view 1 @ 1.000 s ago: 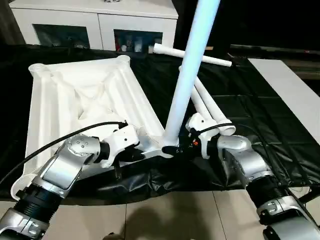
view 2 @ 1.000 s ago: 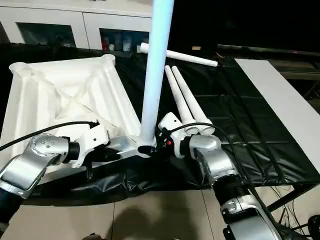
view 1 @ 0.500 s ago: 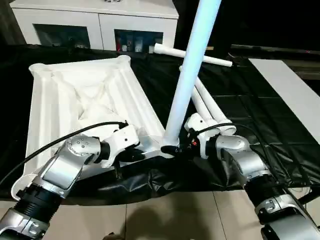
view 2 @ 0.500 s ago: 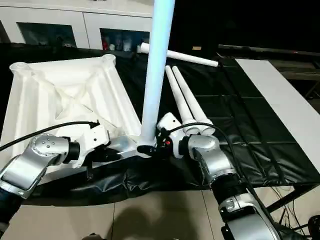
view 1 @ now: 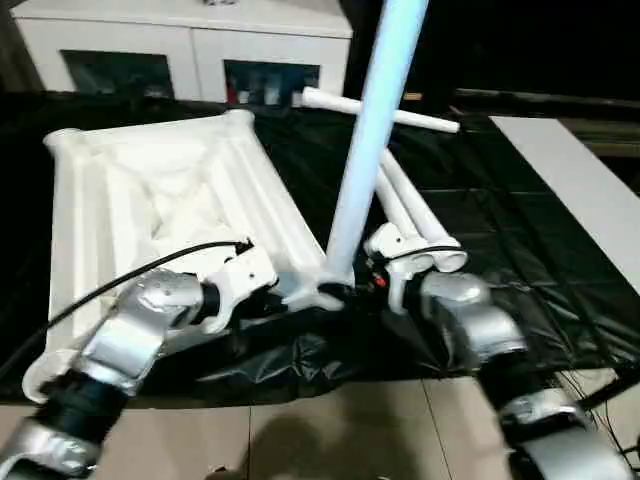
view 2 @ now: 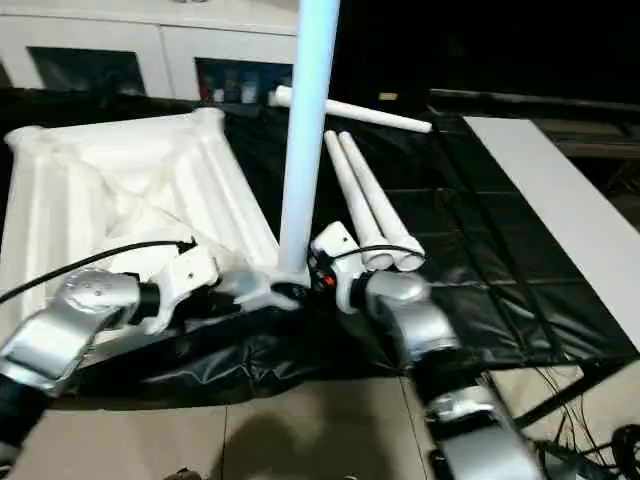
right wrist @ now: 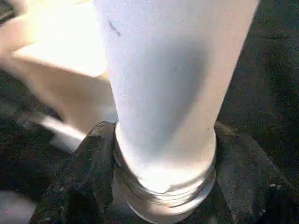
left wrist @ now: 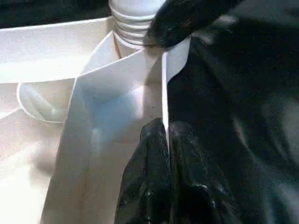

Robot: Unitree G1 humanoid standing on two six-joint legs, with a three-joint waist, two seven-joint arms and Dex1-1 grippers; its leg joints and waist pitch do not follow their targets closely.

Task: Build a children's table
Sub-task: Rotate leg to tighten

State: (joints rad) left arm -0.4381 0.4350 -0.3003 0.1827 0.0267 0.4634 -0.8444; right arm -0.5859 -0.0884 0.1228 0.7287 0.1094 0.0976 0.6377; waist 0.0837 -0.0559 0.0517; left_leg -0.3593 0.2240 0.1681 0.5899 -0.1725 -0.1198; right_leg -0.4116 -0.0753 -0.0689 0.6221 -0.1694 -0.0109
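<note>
- Our left gripper [left wrist: 167, 140] pinches the thin side wall of the tabletop [view 1: 150, 200] between its fingers, close to the near corner socket [left wrist: 135, 21].
- Our right gripper [right wrist: 161, 163] has its fingers either side of the threaded base of the upright leg [view 1: 365, 150], touching it.
- That leg stands in the socket; the tabletop lies ribbed side up on the black sheet [view 1: 500, 220].
- Just beside it lie two legs [view 2: 365, 205] together, and a fourth leg [view 2: 350, 110] sits farther back, near the white cabinet [view 1: 190, 50].

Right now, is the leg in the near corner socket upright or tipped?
Roughly upright: the leg rises from the tabletop's near corner, threaded base at the socket, right gripper around it.
</note>
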